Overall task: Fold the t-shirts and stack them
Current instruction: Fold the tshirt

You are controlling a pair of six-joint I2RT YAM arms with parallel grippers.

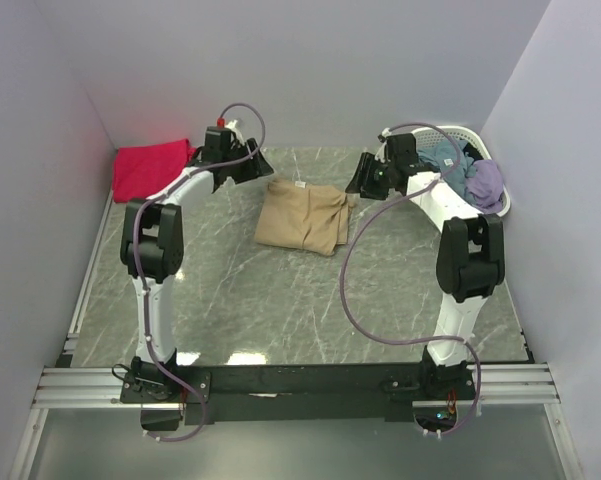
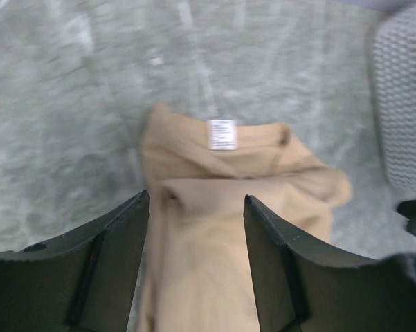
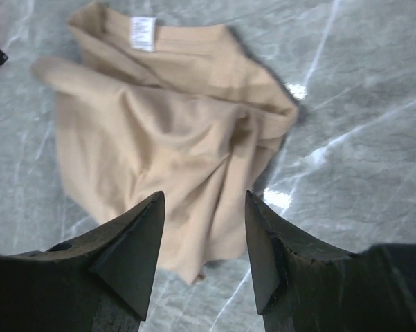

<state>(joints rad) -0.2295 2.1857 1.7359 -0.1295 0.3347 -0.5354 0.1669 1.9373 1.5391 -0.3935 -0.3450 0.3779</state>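
Tan t-shirt (image 1: pixel 302 220) lies roughly folded
Left gripper (image 2: pixel 196 199) and right gripper (image 3: pixel 204 197) hover half-open, empty; likely next: tidy it, stack onto red-pink t-shirt (image 1: pixel 150 168).

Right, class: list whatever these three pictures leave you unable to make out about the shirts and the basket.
Neck label print: both wrist views, blurred and too small.
Red t-shirt: top view, right edge behind the left arm; right wrist view, only a sliver at the left edge.
Clothes in the basket: top view, heaped, partly behind the right arm; count unclear.
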